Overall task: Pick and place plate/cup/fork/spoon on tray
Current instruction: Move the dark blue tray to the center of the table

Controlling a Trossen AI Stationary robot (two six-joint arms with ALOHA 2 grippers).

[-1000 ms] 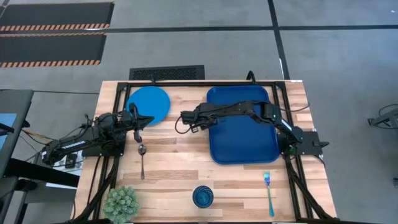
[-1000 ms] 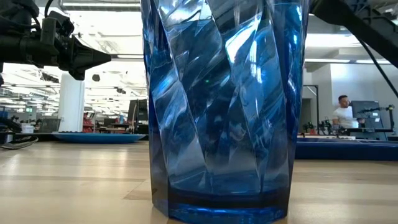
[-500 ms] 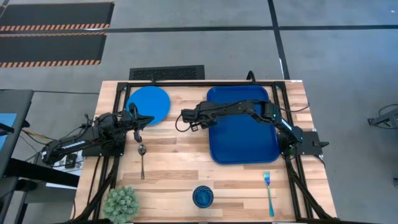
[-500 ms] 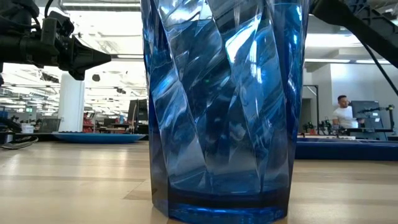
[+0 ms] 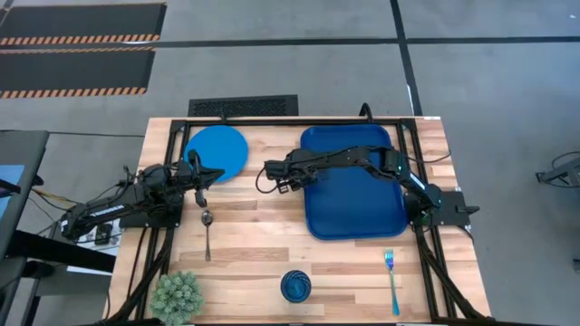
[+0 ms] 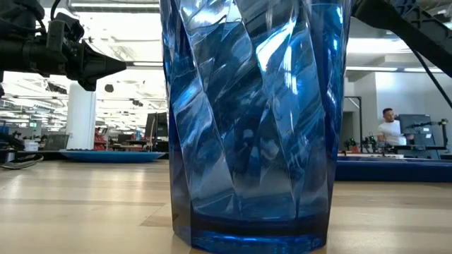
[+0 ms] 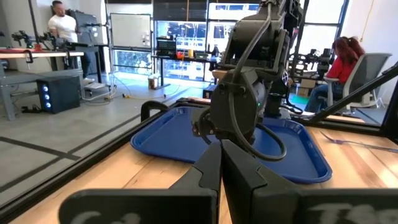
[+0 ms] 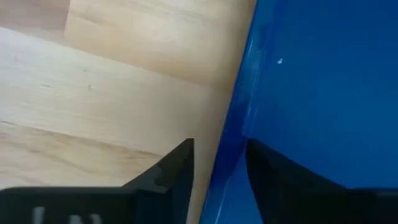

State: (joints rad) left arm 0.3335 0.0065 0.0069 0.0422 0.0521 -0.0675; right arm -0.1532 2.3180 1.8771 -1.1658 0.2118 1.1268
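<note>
The dark blue tray point(image 5: 355, 186) lies at the table's far right. The bright blue plate point(image 5: 217, 151) lies at the far left. The spoon point(image 5: 207, 232) lies near the left edge, its bowl toward the plate. The cup point(image 5: 295, 286) stands upright at the near edge and fills the low view point(image 6: 251, 127). The fork point(image 5: 391, 281) lies at the near right. My right gripper point(image 5: 275, 174) is open and hovers by the tray's left rim point(image 8: 231, 149), which shows between its fingers. My left gripper point(image 5: 202, 192) is shut and empty, between plate and spoon, raised off the table point(image 6: 113, 67).
A small green plant point(image 5: 177, 295) stands at the near left corner. Bare wood lies between the spoon and the tray. A black frame runs around the table. People sit and stand in the room beyond.
</note>
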